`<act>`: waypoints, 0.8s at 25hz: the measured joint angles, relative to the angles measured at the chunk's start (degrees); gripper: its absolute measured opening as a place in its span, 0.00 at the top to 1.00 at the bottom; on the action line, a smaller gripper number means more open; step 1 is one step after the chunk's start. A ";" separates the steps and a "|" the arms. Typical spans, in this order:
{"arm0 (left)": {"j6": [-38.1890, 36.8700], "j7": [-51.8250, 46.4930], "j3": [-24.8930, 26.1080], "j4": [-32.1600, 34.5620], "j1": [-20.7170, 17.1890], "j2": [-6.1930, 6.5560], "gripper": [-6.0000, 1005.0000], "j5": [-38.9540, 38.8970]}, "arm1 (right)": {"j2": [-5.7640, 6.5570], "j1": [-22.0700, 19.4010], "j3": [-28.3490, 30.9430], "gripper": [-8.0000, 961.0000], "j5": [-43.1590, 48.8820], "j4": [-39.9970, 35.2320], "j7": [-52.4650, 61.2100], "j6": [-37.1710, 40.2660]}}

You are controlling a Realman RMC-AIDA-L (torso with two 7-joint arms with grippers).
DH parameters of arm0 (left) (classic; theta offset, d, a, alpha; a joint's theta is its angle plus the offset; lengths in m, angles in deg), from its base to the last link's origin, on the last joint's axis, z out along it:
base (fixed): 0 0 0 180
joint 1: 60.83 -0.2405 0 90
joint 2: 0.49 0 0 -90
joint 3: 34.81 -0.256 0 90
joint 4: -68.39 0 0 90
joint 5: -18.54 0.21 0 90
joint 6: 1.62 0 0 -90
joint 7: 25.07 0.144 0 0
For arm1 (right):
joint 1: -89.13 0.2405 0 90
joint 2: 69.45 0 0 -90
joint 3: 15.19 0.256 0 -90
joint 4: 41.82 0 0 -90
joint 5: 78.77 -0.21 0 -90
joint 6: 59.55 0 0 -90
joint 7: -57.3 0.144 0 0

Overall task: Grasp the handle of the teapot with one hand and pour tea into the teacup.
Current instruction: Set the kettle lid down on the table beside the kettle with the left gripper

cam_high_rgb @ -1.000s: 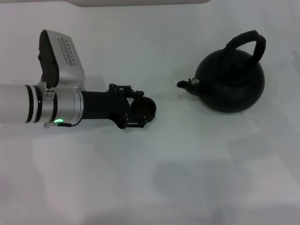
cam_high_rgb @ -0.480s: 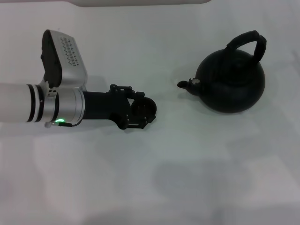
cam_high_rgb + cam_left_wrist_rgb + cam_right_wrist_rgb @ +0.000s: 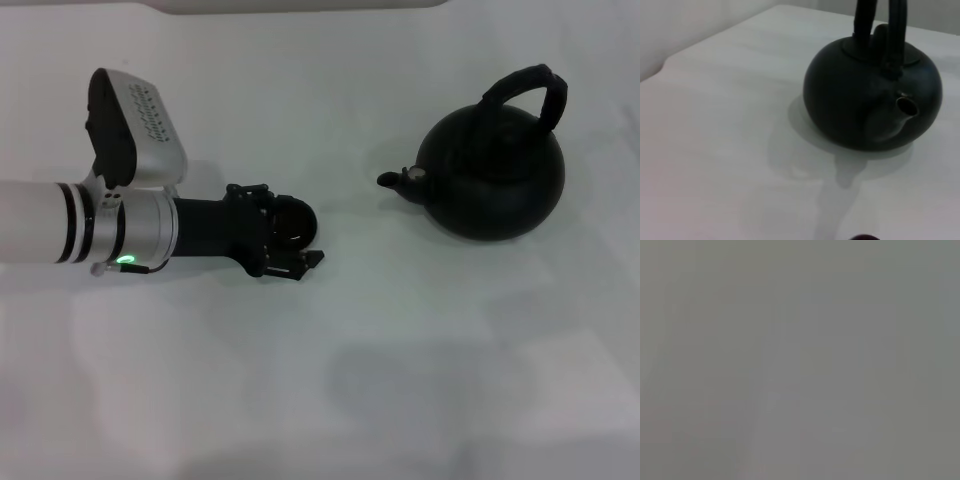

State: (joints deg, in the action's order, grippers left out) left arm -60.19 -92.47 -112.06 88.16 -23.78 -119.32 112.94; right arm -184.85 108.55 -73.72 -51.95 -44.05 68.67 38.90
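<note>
Overhead, the left gripper (image 3: 288,238) is at the teacup (image 3: 291,222) at 9 o'clock, fingers opening around it; the teapot (image 3: 492,174) sits well apart at 2 o'clock; only the left wrist view shows its spout's (image 3: 906,106) open mouth.

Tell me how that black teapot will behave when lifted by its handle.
The teapot looks thick-walled and matte, so probably heavy for its size. Hung from the arched handle, it may swing or tip toward the spout. Its rounded body sits low, so a push would likely slide it, not topple it.
</note>
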 joint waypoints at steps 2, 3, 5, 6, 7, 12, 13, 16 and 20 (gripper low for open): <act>-0.17 -0.05 0.00 0.50 -0.19 0.00 0.20 -0.22 | 0.00 0.00 0.00 0.13 0.00 -0.04 0.02 0.00; -0.22 -0.06 0.00 0.86 -0.36 -0.01 0.18 -0.36 | 0.00 0.01 0.00 0.13 0.00 -0.04 0.02 0.00; -0.34 -0.11 0.01 1.61 -0.74 -0.07 0.14 -0.46 | 0.00 0.01 0.00 0.13 0.00 -0.06 0.03 -0.12; -0.44 -0.13 0.01 2.02 -0.95 -0.09 0.12 -0.48 | 0.00 0.02 0.00 0.13 0.00 -0.06 0.04 -0.23; -0.65 -0.14 0.02 2.45 -1.18 -0.12 0.12 -0.48 | 0.00 0.03 0.00 0.13 0.00 -0.06 0.04 -0.27; -1.81 -0.51 0.06 3.95 -1.74 -0.18 0.12 -0.38 | 0.00 0.08 0.00 0.13 -0.01 -0.06 0.06 -0.39; -1.95 -0.81 0.07 4.32 -1.82 -0.18 0.12 -0.29 | 0.00 0.09 0.00 0.13 -0.02 -0.06 0.06 -0.40; -1.99 -0.93 0.08 4.46 -1.90 -0.17 0.12 -0.24 | 0.00 0.09 0.00 0.13 -0.08 -0.06 0.06 -0.45; -2.02 -0.96 0.08 4.49 -1.90 -0.17 0.12 -0.24 | 0.00 0.09 0.02 0.13 -0.10 -0.06 0.06 -0.53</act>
State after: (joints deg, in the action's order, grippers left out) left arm -62.21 -93.43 -111.97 92.65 -25.68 -119.49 112.70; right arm -184.85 108.65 -73.71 -52.06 -44.11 68.73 38.37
